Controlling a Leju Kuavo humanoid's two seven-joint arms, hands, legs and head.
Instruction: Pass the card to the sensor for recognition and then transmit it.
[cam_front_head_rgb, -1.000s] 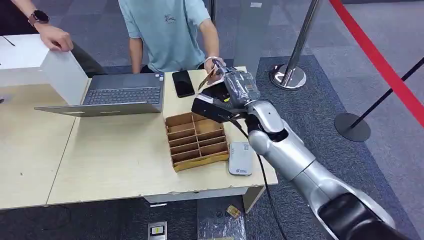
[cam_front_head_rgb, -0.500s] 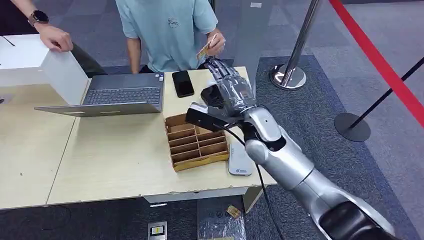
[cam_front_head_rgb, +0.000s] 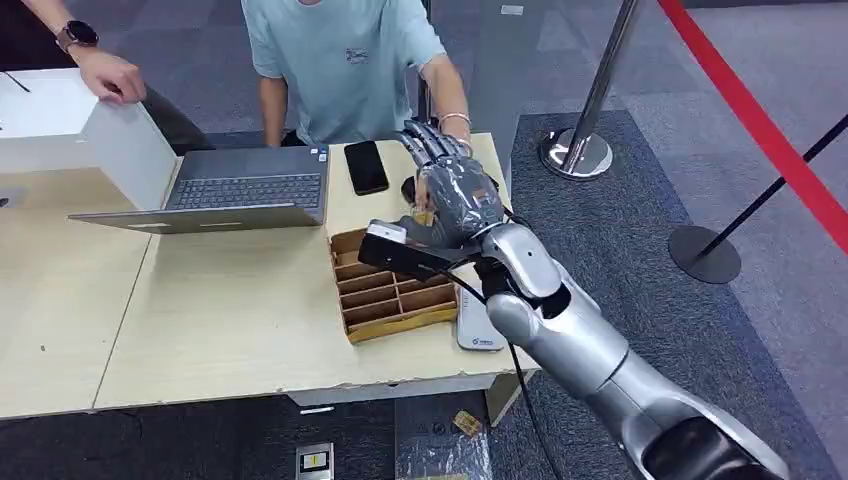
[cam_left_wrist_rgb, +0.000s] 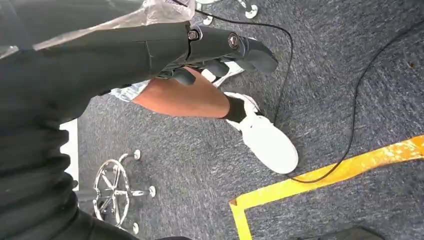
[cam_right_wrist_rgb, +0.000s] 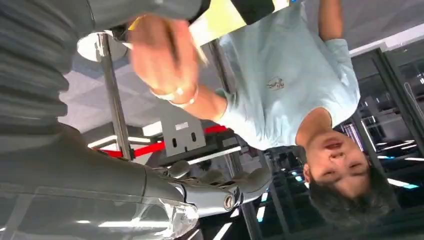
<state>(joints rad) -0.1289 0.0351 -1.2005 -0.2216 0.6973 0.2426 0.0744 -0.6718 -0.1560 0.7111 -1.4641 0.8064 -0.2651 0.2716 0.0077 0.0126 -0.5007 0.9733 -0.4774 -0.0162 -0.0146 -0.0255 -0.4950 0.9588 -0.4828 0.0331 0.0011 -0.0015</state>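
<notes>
My right hand (cam_front_head_rgb: 450, 188) hovers over the back right part of the table, fingers spread and pointing away, holding nothing. A person's hand (cam_front_head_rgb: 418, 192) reaches down just behind it. A small tan piece that looks like the card (cam_front_head_rgb: 423, 216) shows at that hand's fingers. In the right wrist view the person's hand (cam_right_wrist_rgb: 162, 50) is blurred, close in front of my right hand (cam_right_wrist_rgb: 220, 192). The white card sensor (cam_front_head_rgb: 478, 328) lies flat near the table's front right corner, partly under my forearm. My left hand (cam_left_wrist_rgb: 220, 47) hangs over the carpet, fingers loosely extended and holding nothing.
A cardboard divider tray (cam_front_head_rgb: 390, 288) sits left of the sensor. A laptop (cam_front_head_rgb: 235, 190), a black phone (cam_front_head_rgb: 366, 166) and a white box (cam_front_head_rgb: 75, 125) lie farther back. Two people are behind the table. A chrome post (cam_front_head_rgb: 585, 140) stands to the right.
The person took the card from my right hand, lifted it away, then brought their hand down behind mine. My right hand drew back a little toward me.
</notes>
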